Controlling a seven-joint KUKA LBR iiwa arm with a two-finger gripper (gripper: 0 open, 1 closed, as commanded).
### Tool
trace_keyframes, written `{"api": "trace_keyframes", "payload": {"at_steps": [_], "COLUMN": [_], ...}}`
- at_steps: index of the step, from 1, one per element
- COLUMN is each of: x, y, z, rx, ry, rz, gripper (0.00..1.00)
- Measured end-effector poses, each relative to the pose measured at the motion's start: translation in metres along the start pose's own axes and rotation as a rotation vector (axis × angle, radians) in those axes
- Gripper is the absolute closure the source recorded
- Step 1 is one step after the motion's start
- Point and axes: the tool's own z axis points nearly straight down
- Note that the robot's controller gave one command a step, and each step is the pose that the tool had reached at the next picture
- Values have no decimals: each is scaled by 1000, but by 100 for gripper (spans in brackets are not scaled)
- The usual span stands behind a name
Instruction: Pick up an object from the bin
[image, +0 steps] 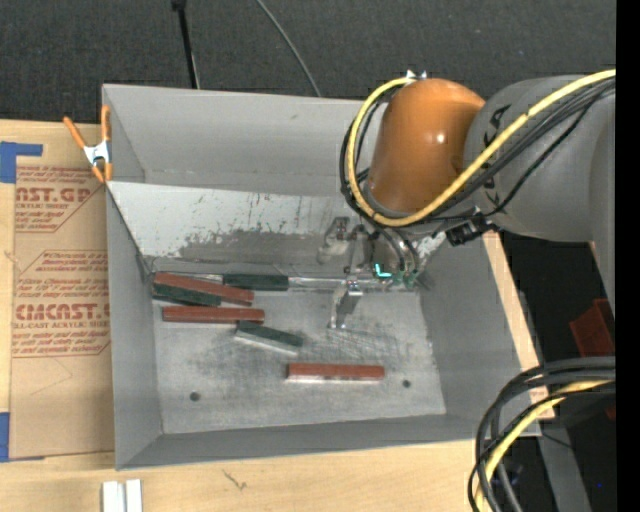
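Observation:
My gripper hangs low over the middle of the bin, right of centre, under the orange wrist cover. Its tip is just above the bare floor. A dark green bar lies to its left, ending well short of the gripper. A short green bar lies tilted to the lower left of the gripper. A red-brown bar lies flat on the floor in front of it, apart from it. Nothing shows in the gripper.
Further left lie a green and red bar and a red-brown bar, side by side near the left wall. The arm and its yellow-black cables cover the bin's back right corner.

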Motion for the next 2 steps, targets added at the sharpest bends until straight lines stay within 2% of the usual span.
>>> {"api": "trace_keyframes", "payload": {"at_steps": [1,2], "x": [-2,81], "y": [0,-19], "z": [-5,115], "rx": [0,-1], "ry": [-8,-4], "rz": [0,23], "gripper": [0,100]}}
